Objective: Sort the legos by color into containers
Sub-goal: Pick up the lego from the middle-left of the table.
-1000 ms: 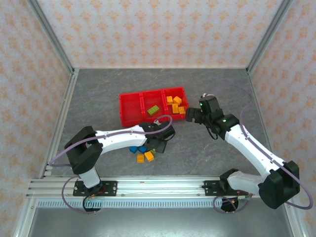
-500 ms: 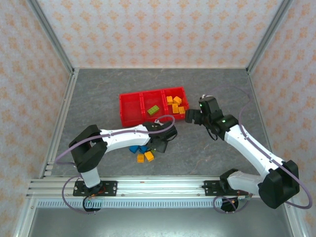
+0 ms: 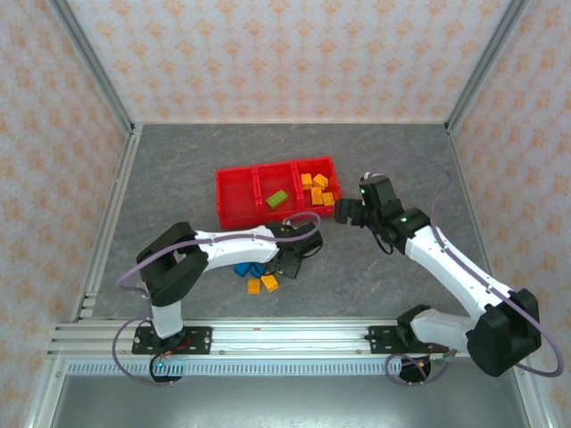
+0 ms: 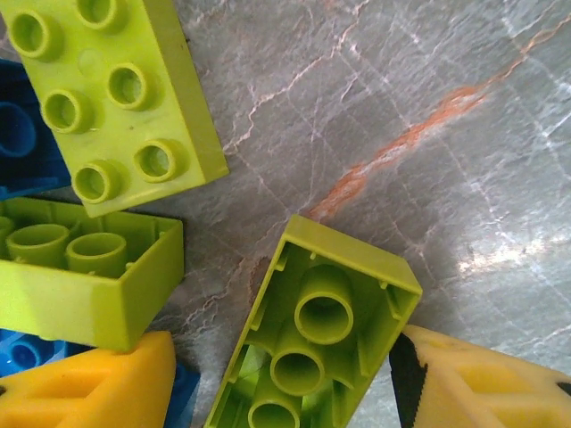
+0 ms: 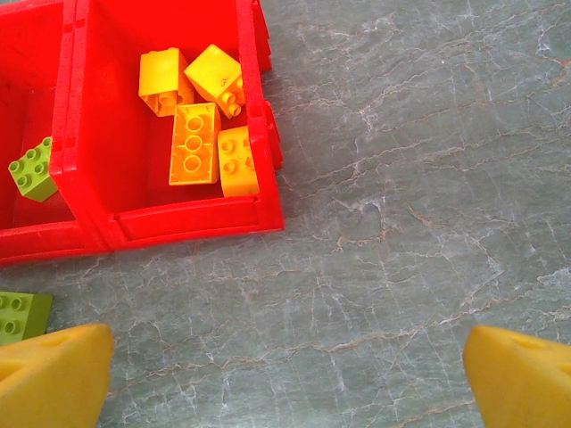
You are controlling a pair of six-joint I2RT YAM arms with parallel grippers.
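**Crowded pick could slip or snag**

The left gripper (image 4: 285, 397), spread wide, straddles an upturned lime green brick (image 4: 321, 330) at lower centre, skewed to its jaws. Closing may twist it loose or snag the neighbouring green brick (image 4: 85, 276) at left. The right gripper (image 5: 285, 379) gapes empty below the red tray (image 5: 178, 225) holding orange bricks (image 5: 196, 143).

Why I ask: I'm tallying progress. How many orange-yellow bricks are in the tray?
4, all in an end compartment of the red tray, right wrist view: upper-left brick, upper-right brick, long brick below them, short brick beside it. None looks hidden.
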